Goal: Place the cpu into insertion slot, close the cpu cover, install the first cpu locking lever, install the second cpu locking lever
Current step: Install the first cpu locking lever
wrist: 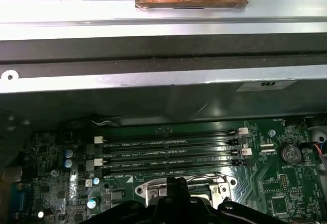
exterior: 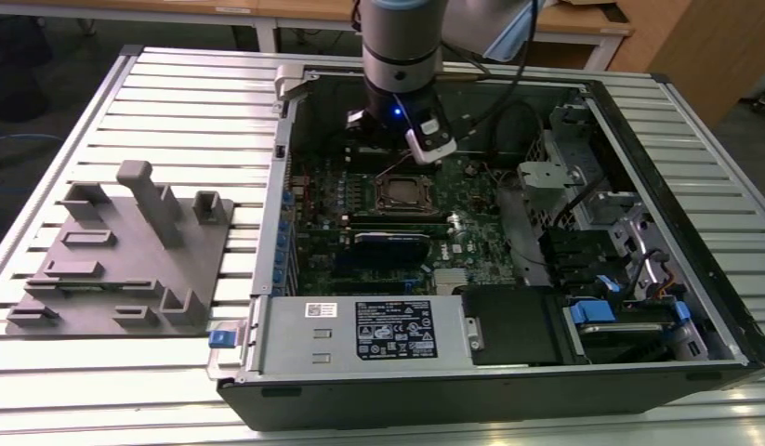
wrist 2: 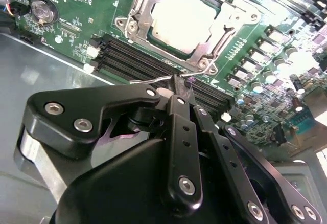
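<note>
The gripper (wrist 2: 177, 87) hangs inside the open computer case (exterior: 481, 395), its fingers pinched together on a thin wire cpu locking lever (wrist 2: 145, 81) just beside the memory slots (wrist 2: 133, 55). The cpu (wrist 2: 184, 17) sits in the insertion slot (exterior: 403, 193), with the cpu cover (wrist 2: 139, 19) down around it.

Slatted table (exterior: 184, 93) w/ open PC case (exterior: 456, 401) & grey fixture plate (exterior: 110, 283).

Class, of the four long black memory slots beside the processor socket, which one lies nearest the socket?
The memory slot bordering the insertion slot, closest to the hand. The other three lie beyond it, toward the case wall.
</note>
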`<state>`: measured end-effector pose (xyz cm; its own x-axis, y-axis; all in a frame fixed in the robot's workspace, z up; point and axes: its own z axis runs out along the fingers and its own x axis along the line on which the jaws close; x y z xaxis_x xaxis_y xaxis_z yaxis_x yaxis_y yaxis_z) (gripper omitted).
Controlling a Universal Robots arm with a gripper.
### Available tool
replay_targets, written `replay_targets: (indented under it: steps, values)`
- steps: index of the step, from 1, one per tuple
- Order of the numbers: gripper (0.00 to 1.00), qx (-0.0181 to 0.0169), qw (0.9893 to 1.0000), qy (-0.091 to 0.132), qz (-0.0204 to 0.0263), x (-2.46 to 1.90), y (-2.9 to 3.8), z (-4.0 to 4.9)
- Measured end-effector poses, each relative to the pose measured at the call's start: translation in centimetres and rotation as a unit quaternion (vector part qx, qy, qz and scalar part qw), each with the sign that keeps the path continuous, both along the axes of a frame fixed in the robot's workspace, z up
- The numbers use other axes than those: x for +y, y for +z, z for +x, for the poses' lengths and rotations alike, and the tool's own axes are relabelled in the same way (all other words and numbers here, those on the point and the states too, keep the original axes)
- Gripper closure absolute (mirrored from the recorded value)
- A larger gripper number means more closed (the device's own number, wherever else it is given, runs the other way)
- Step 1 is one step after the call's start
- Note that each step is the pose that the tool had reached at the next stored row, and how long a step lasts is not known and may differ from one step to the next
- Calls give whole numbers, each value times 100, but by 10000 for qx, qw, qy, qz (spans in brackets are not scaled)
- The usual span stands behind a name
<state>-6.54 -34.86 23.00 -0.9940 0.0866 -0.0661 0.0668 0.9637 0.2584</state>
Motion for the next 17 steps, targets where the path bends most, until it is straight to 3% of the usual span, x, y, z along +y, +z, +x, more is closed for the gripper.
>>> replay_targets:
  steps: [7,17]
  values:
    - [89,0,10000,-1,0,28,-29,52]
    - [89,0,10000,-1,-1,48,-35,53]
